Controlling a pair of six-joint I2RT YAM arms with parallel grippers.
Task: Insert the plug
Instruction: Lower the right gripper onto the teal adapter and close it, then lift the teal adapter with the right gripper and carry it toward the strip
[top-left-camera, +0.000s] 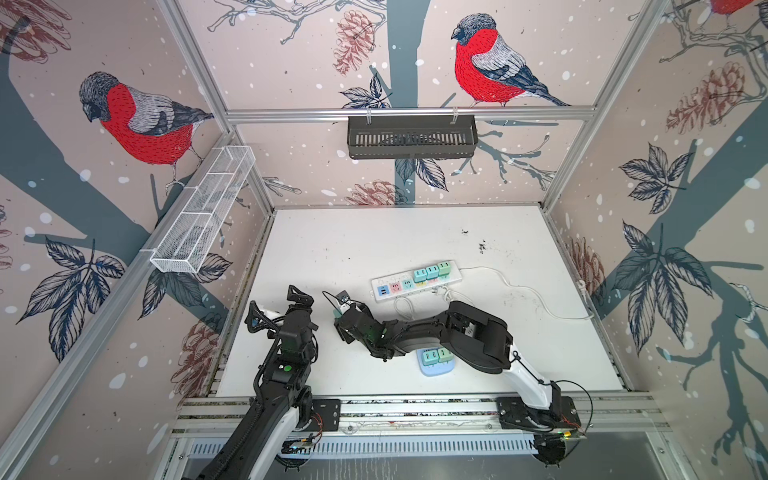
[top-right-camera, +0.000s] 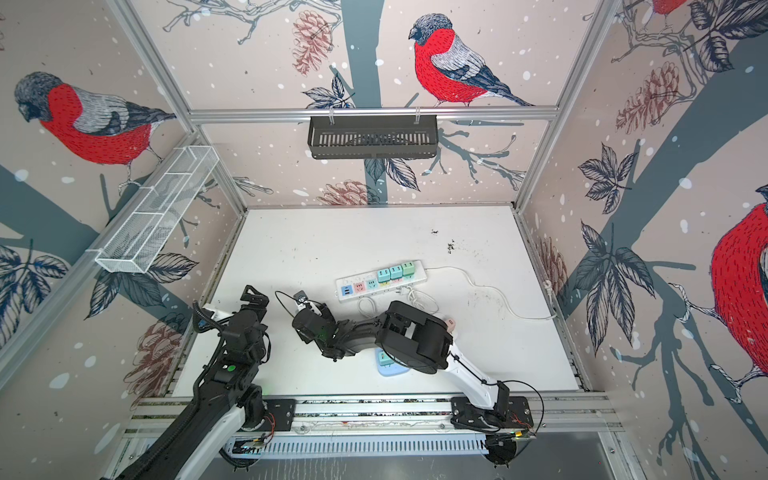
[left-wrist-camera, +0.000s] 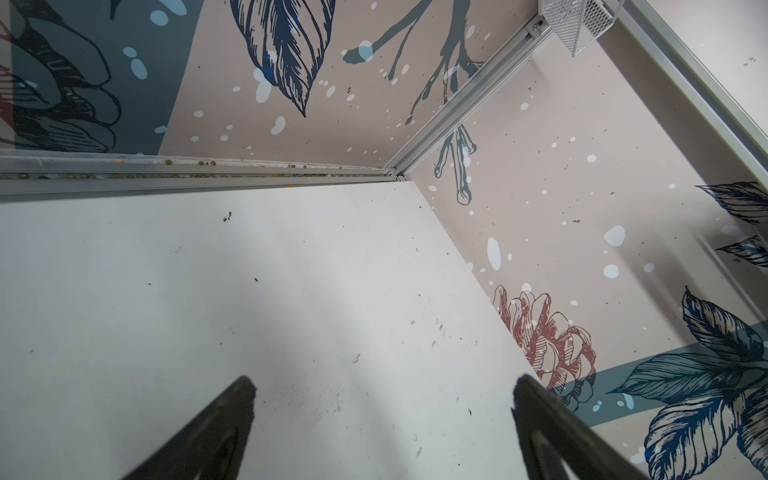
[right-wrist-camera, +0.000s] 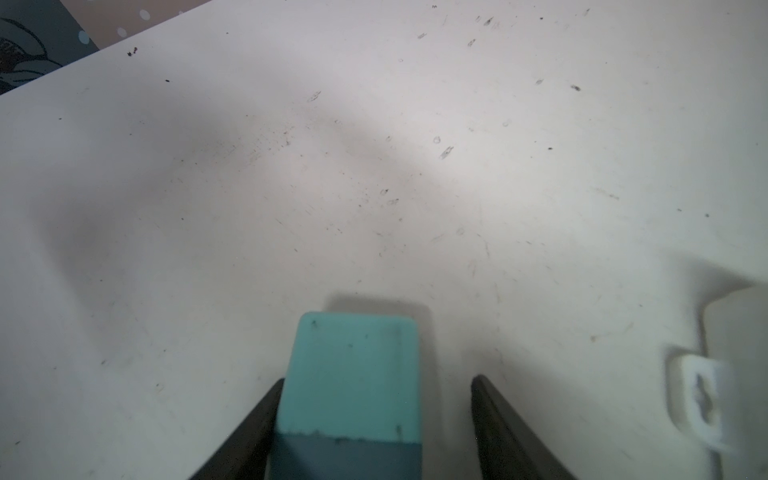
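A teal plug (right-wrist-camera: 353, 374) lies between the jaws of my right gripper (right-wrist-camera: 378, 378). One finger (right-wrist-camera: 266, 411) rests against its side, and the other finger (right-wrist-camera: 494, 415) stands clear of it with table showing in the gap, so the gripper is open. In both top views this gripper (top-left-camera: 337, 316) (top-right-camera: 300, 312) hangs low over the table, left of the white power strip (top-left-camera: 415, 280) (top-right-camera: 380, 282). The strip carries three plugs (top-left-camera: 432, 272) at its right end, with bare sockets (top-left-camera: 401, 286) to their left. My left gripper (top-left-camera: 276, 305) (left-wrist-camera: 384, 379) is open and empty above bare table.
A pale blue holder (top-left-camera: 434, 360) with more teal and green plugs sits under my right arm. The strip's white cord (top-left-camera: 519, 291) runs toward the right wall, with a coil (top-left-camera: 405, 309) in front of the strip. A blurred white object (right-wrist-camera: 706, 395) lies beside the right gripper.
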